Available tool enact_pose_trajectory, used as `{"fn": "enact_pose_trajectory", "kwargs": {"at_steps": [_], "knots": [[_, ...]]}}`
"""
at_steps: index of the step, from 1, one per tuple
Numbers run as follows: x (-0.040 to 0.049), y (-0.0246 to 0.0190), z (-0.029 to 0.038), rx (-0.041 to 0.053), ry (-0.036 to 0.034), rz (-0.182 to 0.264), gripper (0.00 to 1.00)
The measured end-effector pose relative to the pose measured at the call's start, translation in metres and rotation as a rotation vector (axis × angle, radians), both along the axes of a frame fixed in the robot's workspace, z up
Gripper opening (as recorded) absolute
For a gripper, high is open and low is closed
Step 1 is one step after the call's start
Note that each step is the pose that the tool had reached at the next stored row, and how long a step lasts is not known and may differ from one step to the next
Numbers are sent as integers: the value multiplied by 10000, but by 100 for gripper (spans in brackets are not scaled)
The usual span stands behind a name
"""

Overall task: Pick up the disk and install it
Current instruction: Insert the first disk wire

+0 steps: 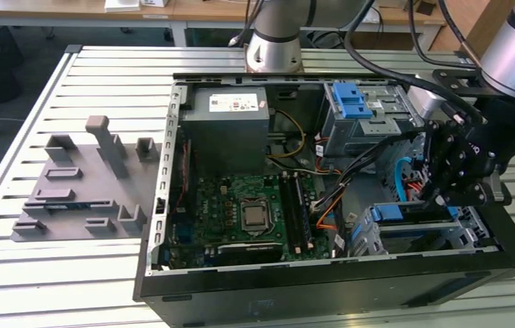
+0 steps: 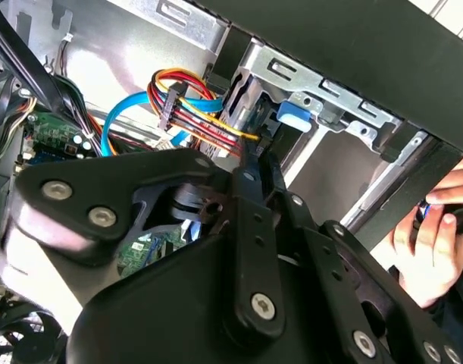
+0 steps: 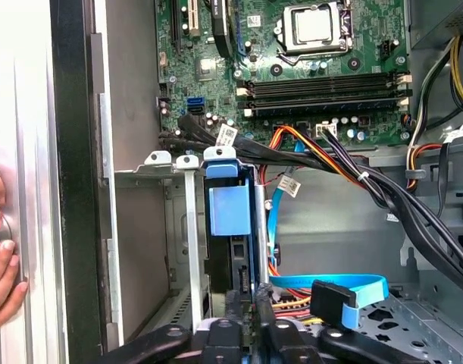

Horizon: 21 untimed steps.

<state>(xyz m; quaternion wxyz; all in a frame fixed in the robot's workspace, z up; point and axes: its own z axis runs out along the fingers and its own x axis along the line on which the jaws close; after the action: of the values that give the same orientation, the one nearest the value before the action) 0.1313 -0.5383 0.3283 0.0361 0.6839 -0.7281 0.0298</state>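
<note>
end effector (image 1: 446, 198) lowered over disk (image 3: 229, 208), inside case (image 1: 330, 290)

No legible txt anywhere. White sticker (image 1: 235, 104) on grey box (image 1: 230, 130), upper centre of exterior view, carries print too small to read.
</note>
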Motion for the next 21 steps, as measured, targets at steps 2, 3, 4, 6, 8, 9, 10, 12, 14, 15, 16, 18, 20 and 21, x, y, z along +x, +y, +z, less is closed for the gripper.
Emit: {"fn": "enact_pose_trajectory", "kwargs": {"at_steps": [2,3,4,6,8,9,10,12,14,15,16,18,20,21], "knots": [[0,0,1,-2,-1,0,23],[0,0,8,-4,-1,1,30],[0,0,18,1,-1,1,30],[0,0,57,14,-1,1,30],[0,0,104,21,-1,0,30],[0,0,124,21,-1,0,30],[0,0,136,20,0,1,30],[0,0,137,22,-1,1,30],[0,0,137,23,-1,1,28],[0,0,138,21,-1,1,22],[0,0,139,21,-1,1,16],[0,0,140,21,-1,1,11],[0,0,140,21,-1,1,11],[0,0,141,21,-1,1,11]]}}
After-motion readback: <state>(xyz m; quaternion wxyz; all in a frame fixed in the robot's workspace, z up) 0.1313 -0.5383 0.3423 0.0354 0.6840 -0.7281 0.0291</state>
